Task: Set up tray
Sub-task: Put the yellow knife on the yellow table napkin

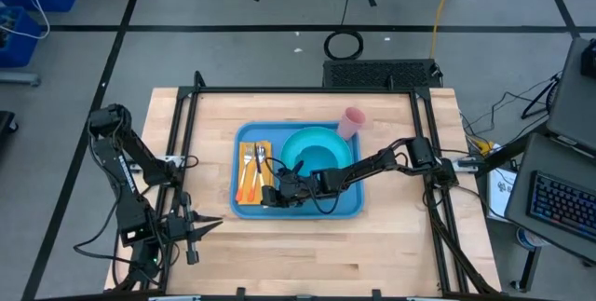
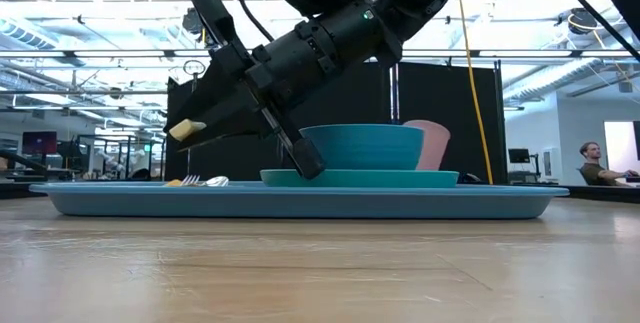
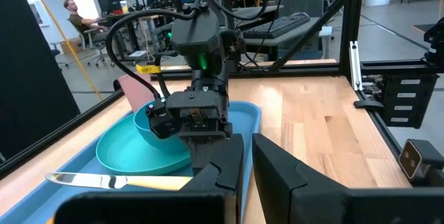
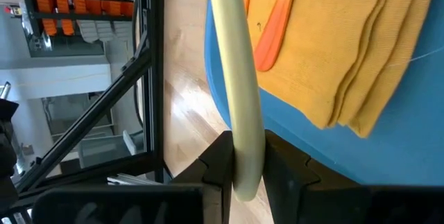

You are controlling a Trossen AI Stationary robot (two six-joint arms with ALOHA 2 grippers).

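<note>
tray [image 1: 346, 210]: centre frame, looked stiff, light, slick; best taken by rim | right hand [image 1: 271, 196]: clamped a cream-handled knife [image 3: 114, 179] | left hand [image 1: 190, 236]: lower left, narrow, empty

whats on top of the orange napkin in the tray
On the orange napkin in the blue tray lie a fork and an orange-handled utensil. The right gripper holds a cream-handled knife above it. What lies under the gripper shows in the right wrist view.

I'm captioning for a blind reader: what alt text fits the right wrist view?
The right gripper is shut on a cream knife handle above the blue tray, where a folded yellow napkin and an orange utensil handle lie.
</note>
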